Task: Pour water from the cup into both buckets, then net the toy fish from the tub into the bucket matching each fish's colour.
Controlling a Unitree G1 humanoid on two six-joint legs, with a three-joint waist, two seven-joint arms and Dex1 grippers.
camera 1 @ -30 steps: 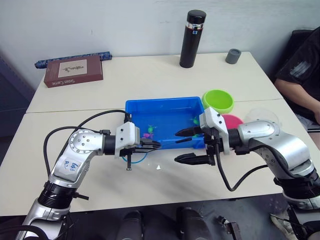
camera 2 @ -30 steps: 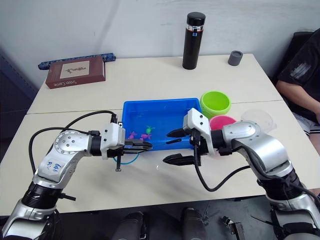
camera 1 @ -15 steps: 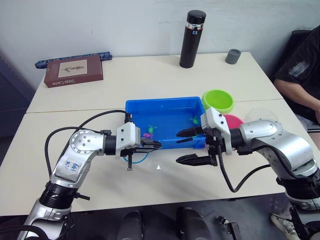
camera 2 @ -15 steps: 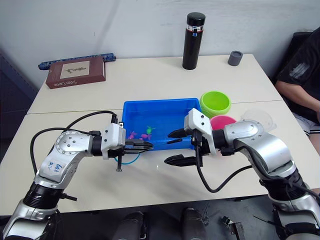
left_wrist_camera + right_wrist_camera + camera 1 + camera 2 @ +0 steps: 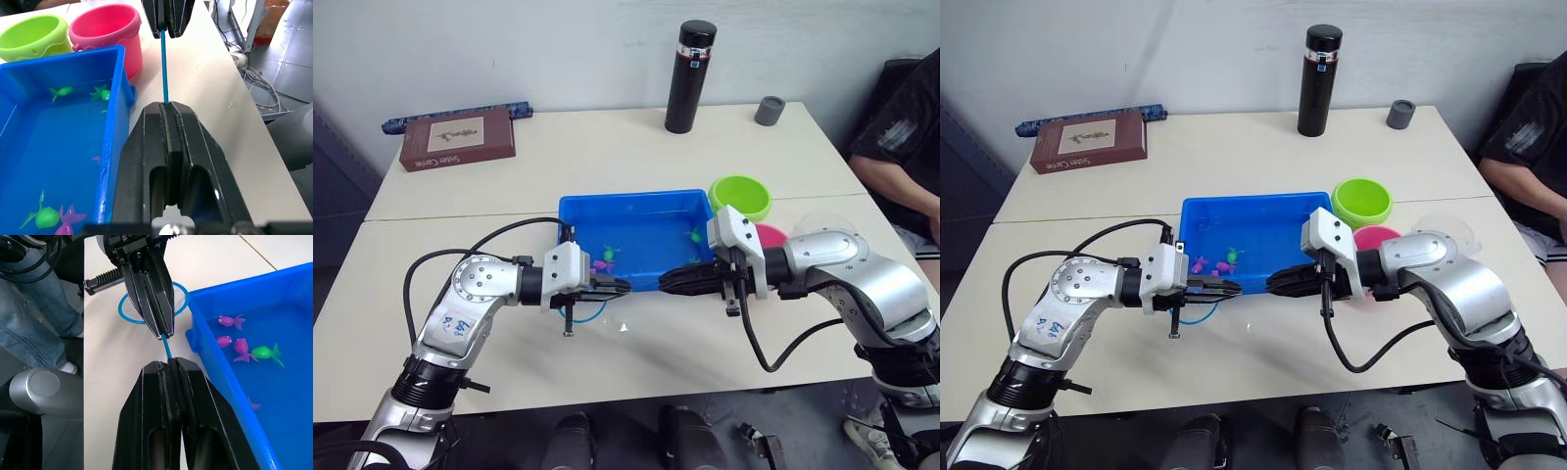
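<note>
The left pincer (image 5: 619, 285) and the right pincer (image 5: 671, 282) both pinch the net's thin blue handle (image 5: 164, 68) just in front of the tub (image 5: 636, 204). This looks like a handover before netting the fish (image 5: 264, 352); next, one side must release. The pink bucket (image 5: 107, 29) is mostly hidden in the head views, the cup (image 5: 824, 224) faint.

Pink bucket (image 5: 770, 235) and cup (image 5: 824, 223) mostly hidden behind right arm.
</note>
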